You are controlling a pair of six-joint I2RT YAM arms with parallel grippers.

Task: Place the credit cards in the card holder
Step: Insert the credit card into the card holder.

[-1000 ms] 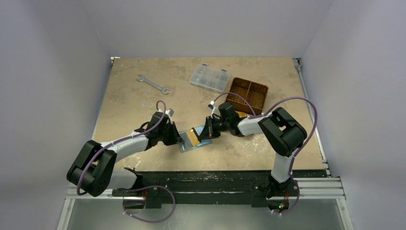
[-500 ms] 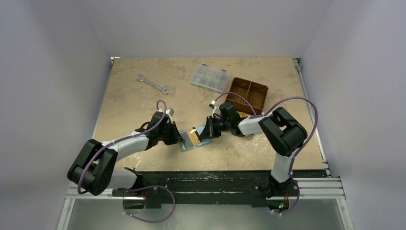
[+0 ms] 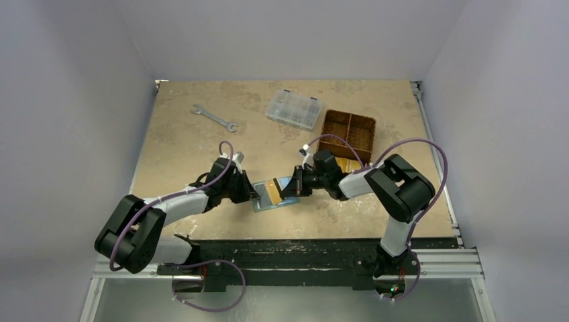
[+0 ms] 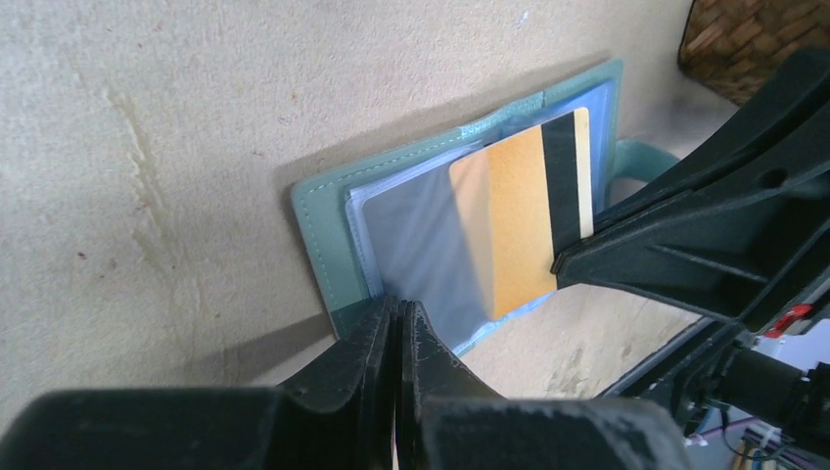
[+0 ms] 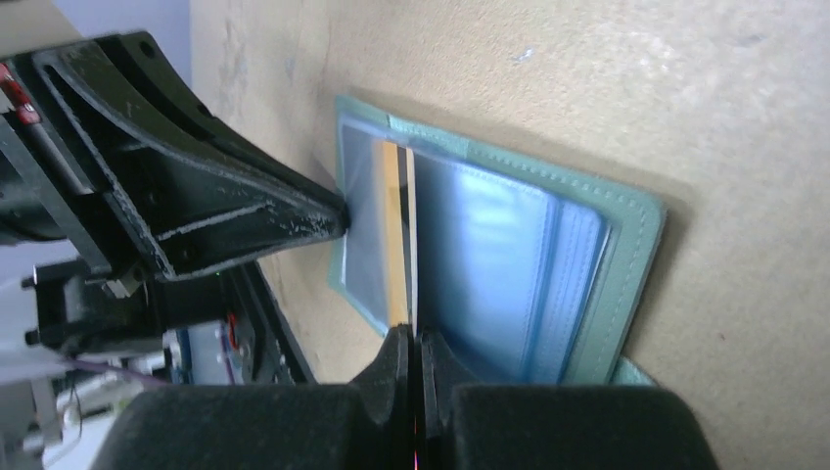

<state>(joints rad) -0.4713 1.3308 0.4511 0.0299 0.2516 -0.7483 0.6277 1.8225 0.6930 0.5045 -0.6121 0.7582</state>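
Gripping black-striped orange-gold card [image 4: 514,225]: right gripper [image 5: 411,338] | left gripper [image 4: 396,308] clamps open green card holder [image 4: 323,225]

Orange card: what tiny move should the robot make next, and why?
Probably slide the orange card deeper into the clear pocket. The right fingers pinch it, only its front edge is tucked in, and the left fingers hold the card holder steady.

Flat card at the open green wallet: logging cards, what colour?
Orange-gold card, black stripe; left wrist view.
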